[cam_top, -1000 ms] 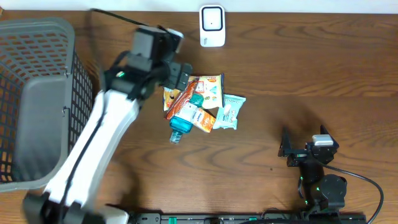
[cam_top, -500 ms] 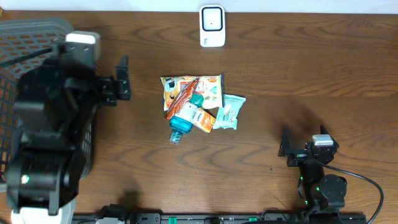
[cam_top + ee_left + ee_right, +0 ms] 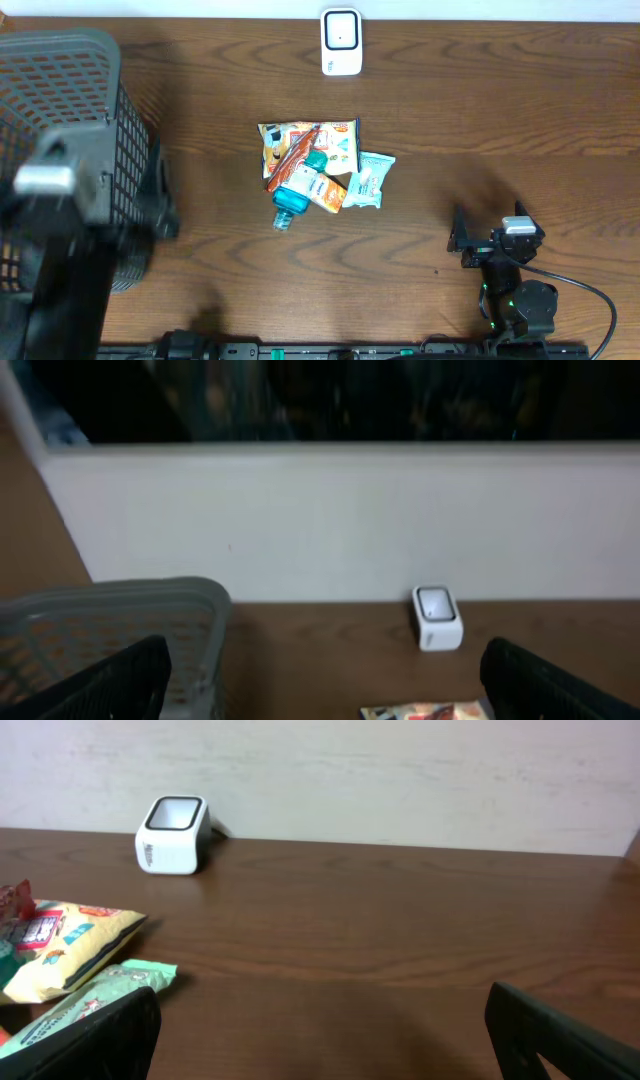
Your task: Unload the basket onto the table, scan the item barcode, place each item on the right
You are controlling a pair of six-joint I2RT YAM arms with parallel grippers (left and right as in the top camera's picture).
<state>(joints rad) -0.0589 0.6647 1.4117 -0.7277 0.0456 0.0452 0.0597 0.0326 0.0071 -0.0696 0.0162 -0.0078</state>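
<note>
A pile of items (image 3: 320, 170) lies mid-table: an orange-yellow snack packet (image 3: 300, 140), a bottle with a blue cap (image 3: 288, 205) and a mint-green packet (image 3: 370, 180). The white barcode scanner (image 3: 341, 42) stands at the far edge, also in the left wrist view (image 3: 437, 618) and the right wrist view (image 3: 172, 835). My left gripper (image 3: 325, 665) is open and empty; from overhead it is a dark blur (image 3: 165, 210) beside the basket, well left of the pile. My right gripper (image 3: 320, 1020) is open and empty, resting front right (image 3: 488, 228), with the yellow packet (image 3: 60, 945) to its left.
A grey mesh basket (image 3: 60, 60) fills the left side of the table, seen also in the left wrist view (image 3: 110, 620). A white wall runs behind the far table edge. Bare brown wood lies between the pile and the right gripper.
My left arm has swung away from the pile, leftward and toward the front, ending beside the basket with its jaws still wide. The right arm and the pile have not moved.
</note>
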